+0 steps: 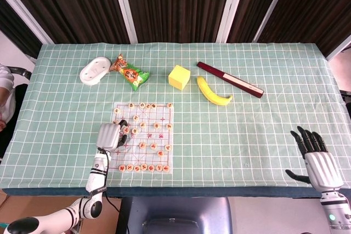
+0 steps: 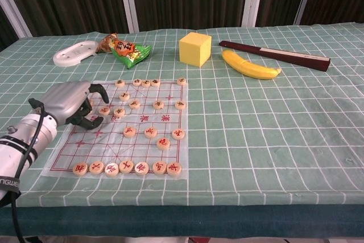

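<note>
Status: mid-move | left hand [image 2: 73, 102] curled over chess board [image 2: 116, 153] left edge, fingertips by piece [image 2: 104, 110], grip unclear | right hand [image 1: 317, 157] open, idle at counter [image 1: 263, 135] edge | left: place piece, withdraw
</note>
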`<state>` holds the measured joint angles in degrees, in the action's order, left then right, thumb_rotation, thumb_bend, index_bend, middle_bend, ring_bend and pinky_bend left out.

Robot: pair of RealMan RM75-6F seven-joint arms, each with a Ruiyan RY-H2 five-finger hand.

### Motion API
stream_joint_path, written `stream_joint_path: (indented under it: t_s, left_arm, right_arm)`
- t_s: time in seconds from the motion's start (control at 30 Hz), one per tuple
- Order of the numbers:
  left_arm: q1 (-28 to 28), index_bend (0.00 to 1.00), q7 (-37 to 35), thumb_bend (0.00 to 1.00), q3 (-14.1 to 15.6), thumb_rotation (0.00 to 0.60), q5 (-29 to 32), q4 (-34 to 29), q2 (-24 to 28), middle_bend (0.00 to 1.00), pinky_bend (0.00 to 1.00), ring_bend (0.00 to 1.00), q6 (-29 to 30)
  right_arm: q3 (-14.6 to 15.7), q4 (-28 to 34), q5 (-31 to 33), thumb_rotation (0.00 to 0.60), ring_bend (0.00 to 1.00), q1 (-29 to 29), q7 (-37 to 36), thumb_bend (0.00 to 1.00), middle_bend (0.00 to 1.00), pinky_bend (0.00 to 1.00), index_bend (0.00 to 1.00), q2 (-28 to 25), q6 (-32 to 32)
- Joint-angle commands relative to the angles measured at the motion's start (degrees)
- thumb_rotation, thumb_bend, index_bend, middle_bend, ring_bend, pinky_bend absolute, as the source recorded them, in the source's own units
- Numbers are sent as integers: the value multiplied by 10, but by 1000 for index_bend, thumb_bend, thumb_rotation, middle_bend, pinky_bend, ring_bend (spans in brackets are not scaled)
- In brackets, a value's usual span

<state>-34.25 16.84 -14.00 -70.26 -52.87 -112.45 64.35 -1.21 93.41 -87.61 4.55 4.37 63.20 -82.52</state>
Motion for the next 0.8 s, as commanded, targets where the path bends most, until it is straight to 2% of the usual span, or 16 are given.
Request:
stream_joint_path:
  t_s: [0.03,0.17,0.23,0.33,0.47,0.53,0.6,0.67,0.7,0.8]
  left_arm:
    - [0,265,5,347,2,600,0,-1,-1,1000,1000,1000,1]
    - [1,211,6,350,3,600,-2,-15,4,1000,1000,1000,7]
    - [6,210,5,349,9,600,-13,-42,15,1000,1000,1000,20]
    - [24,210,2,349,30,600,-55,-109,51,1000,1000,1000,70]
    - [75,204,-1,350,80,600,-144,-249,153,989,1000,1000,176]
    - [117,200,2,356,119,600,-188,-328,227,895,990,961,236]
    - [169,164,11,360,169,600,-205,-405,308,660,857,737,280]
    - [219,100,30,372,210,600,-206,-446,369,394,614,418,317]
    - [248,75,30,384,234,600,-207,-453,398,294,509,309,340]
    - [297,16,-50,395,267,600,-193,-429,431,163,339,166,361]
  right_arm:
    - [-1,1,1,600,0,0,-1,154,0,0,0,-1,0]
    - [0,1,-1,600,0,-1,-5,154,0,0,0,-3,-2]
    - [-1,0,0,600,0,-2,-6,154,0,0,0,-3,-4]
    - [-1,1,1,600,0,-3,-11,154,0,0,0,-5,-6]
    - [0,1,-3,600,0,-7,-15,154,0,0,0,-8,-13]
    - [2,1,-7,600,0,-10,-12,154,0,0,0,-8,-18]
    - [3,2,-11,600,0,-12,-6,154,0,0,0,-6,-22]
    - [6,2,-15,600,0,-12,3,154,0,0,0,-5,-22]
    - [8,3,-20,600,0,-12,4,154,0,0,0,-5,-22]
    - [10,7,-24,600,0,-15,3,154,0,0,0,-5,-28]
